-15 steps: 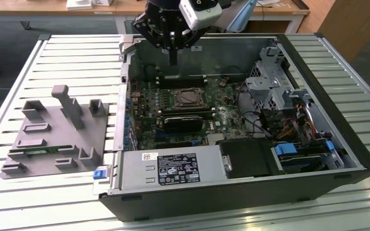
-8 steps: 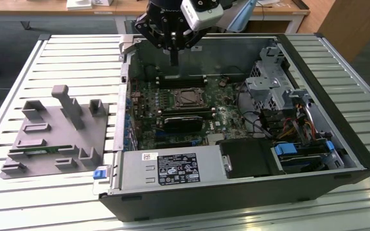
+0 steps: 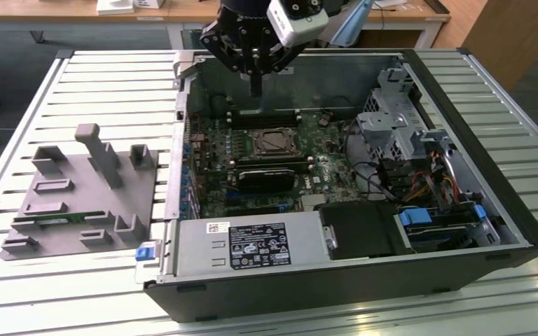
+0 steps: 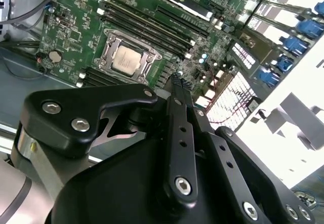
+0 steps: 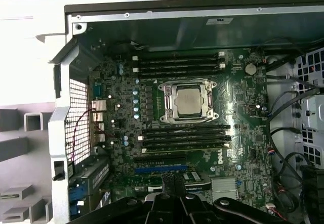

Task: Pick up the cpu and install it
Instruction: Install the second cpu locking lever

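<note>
1. Open computer case lying on its side on a slatted metal table, motherboard facing up.
2. Grey fixture tray beside the case toward the exterior view's left, with a thin green memory stick resting in it.
3. Gripper hanging above the far rim of the case, fingers pressed together with nothing between them.
4. Cpu seated in its socket near the middle of the motherboard, between memory slots on either side; silvery plate up, lying flat, edges square to the socket frame, no clear long axis.
5. Judged step: placement looks done, gripper clear of the chip and well above it. Whether the socket's retention frame is latched cannot be told.
</note>
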Motion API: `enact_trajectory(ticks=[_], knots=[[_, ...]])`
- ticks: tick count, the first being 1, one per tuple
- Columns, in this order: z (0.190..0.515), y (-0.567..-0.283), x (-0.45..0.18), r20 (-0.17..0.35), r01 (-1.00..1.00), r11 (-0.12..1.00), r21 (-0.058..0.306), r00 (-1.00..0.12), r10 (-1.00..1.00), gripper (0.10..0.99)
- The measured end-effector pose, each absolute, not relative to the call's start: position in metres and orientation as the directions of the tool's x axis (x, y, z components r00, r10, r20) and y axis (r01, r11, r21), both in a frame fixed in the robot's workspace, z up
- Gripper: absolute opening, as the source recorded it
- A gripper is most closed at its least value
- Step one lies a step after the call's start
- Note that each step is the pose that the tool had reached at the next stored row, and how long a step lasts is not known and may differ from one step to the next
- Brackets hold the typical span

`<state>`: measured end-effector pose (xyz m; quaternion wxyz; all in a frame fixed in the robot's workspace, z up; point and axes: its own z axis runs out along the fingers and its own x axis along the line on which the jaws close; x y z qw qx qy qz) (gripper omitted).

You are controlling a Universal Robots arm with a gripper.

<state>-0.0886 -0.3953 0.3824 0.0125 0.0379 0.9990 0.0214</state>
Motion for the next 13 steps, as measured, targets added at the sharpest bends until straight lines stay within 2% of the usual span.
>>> enact_trajectory(ticks=[13], knots=[[0.369,-0.390,-0.067,-0.016,0.075,0.996,0.044,-0.997,0.076,0.106]])
